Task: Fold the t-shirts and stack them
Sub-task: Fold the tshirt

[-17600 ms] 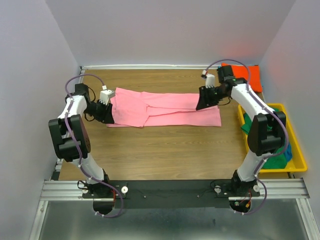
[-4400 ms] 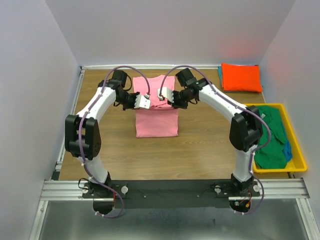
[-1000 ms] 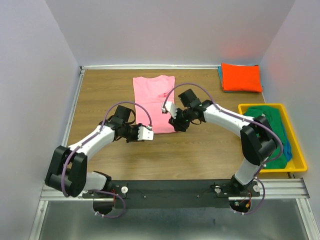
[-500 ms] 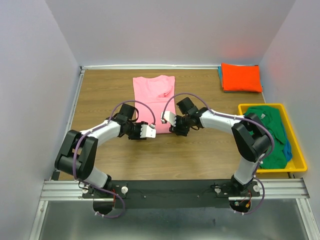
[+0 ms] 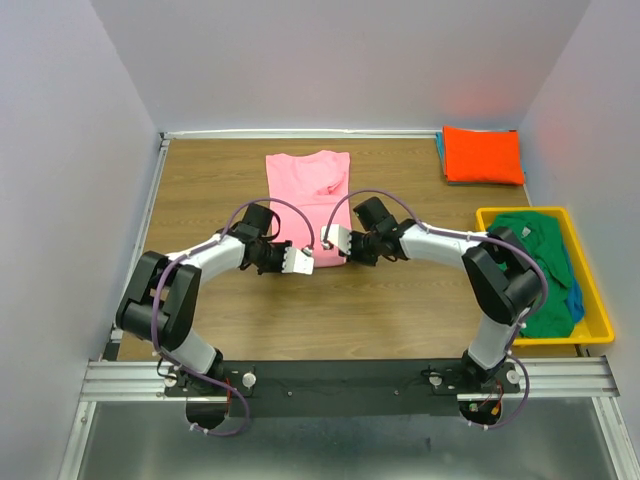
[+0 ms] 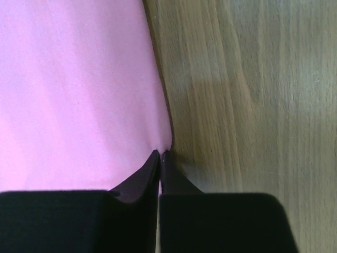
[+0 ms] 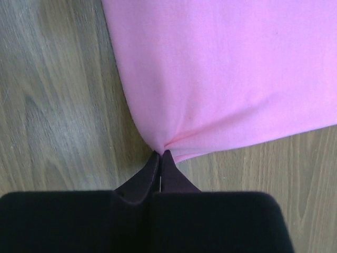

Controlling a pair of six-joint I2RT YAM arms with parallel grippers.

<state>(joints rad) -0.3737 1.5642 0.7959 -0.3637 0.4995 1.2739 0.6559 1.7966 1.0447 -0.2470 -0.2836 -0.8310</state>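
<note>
A brown wood-grain table [image 5: 420,300] fills the floor of a pale lilac booth. Nearest the bases, the left gripper [image 6: 159,157] and right gripper [image 7: 159,154] are each clamped tight on a corner of the near end of the soft pink cloth t-shirt [image 5: 308,190], which lies mid-table as a long, narrow panel. That suggests it is only partly folded, with a crosswise fold yet to come. On the right, a yellow plastic bin [image 5: 592,305] holds a crumpled green shirt [image 5: 535,262] and a blue shirt [image 5: 573,300], both unfolded. At the far right corner a bright orange shirt [image 5: 483,154] lies folded, apparently done.
</note>
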